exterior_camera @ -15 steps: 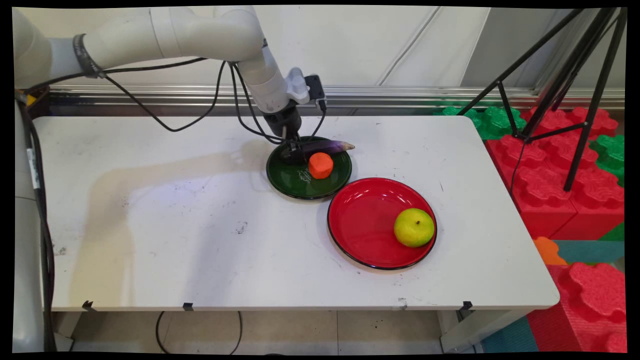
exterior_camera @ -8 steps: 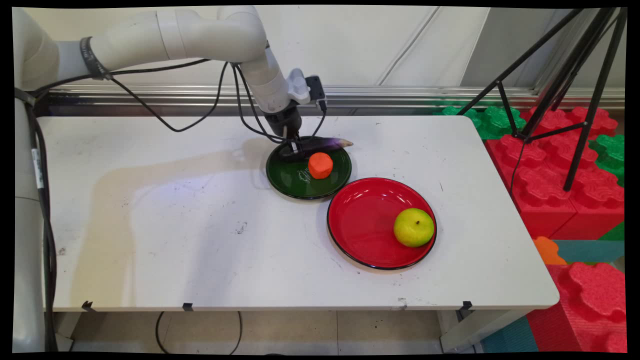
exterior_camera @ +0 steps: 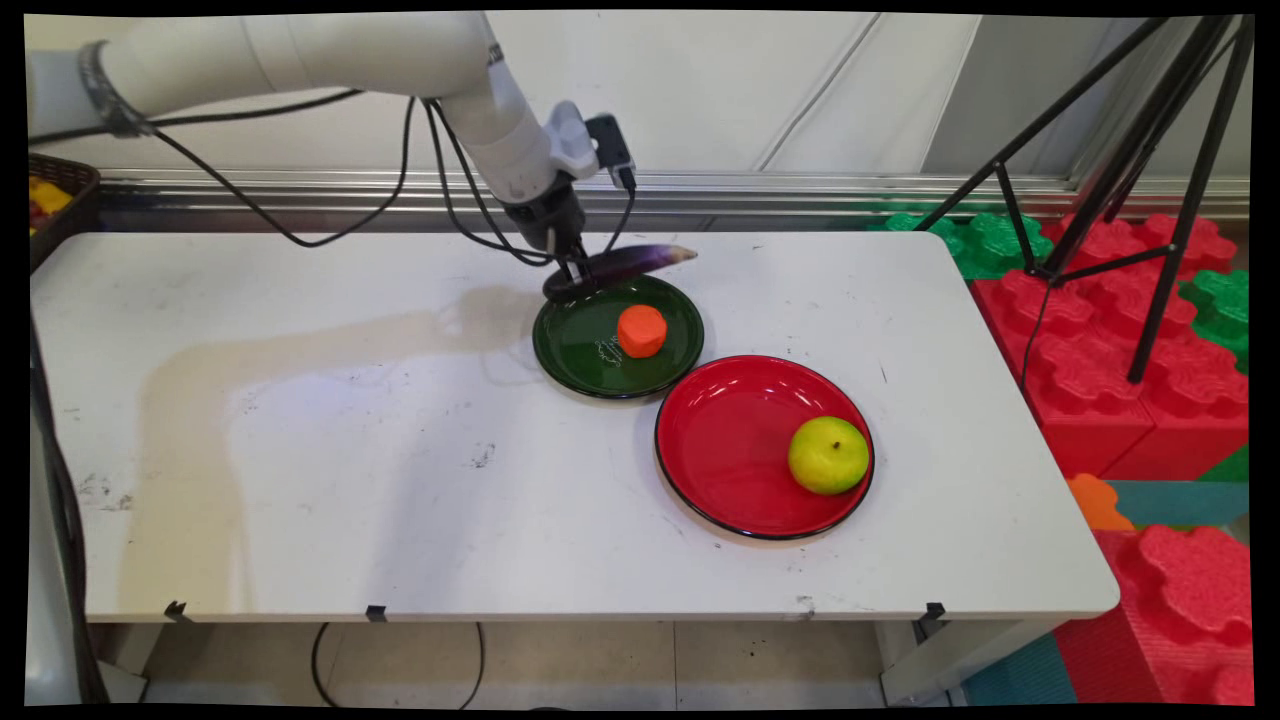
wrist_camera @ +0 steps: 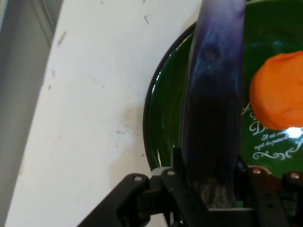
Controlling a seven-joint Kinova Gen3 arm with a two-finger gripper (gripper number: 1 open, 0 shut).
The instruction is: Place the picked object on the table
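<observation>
At the far left edge of the main view, a dark basket (exterior_camera: 62, 195) with yellow things inside peeks in beside the white table (exterior_camera: 400, 480). The white arm (exterior_camera: 300, 55) reaches in from the upper left, black cables (exterior_camera: 300, 235) looping below it. Its pincer (exterior_camera: 572, 272) hangs just above the far rim of the green plate (exterior_camera: 585, 365), slightly left of the frame's centre, and is clamped on the dark end of a purple eggplant (exterior_camera: 625, 265). The eggplant is clear of the plate, tilted, its pale tip pointing right and a little upward over the table's far side.

In the hand view, the pincer (wrist_camera: 208, 201) rises from the bottom edge with the eggplant (wrist_camera: 213, 104) gripped between its fingers (wrist_camera: 177, 189), running straight up the frame. Beneath it lie the green plate (wrist_camera: 165, 118), which carries white lettering, and, at the right, the orange piece (wrist_camera: 277, 92).

On the green plate in the main view sits that orange piece (exterior_camera: 641, 330), a stubby carrot-coloured chunk, right of the plate's centre. Lower right of it, just beside the green plate, lies a red plate (exterior_camera: 730, 450) with a yellow-green apple (exterior_camera: 828, 455) on its right side. Further right, off the table, stand black tripod legs (exterior_camera: 1150, 150) over red and green foam blocks (exterior_camera: 1100, 360).
</observation>
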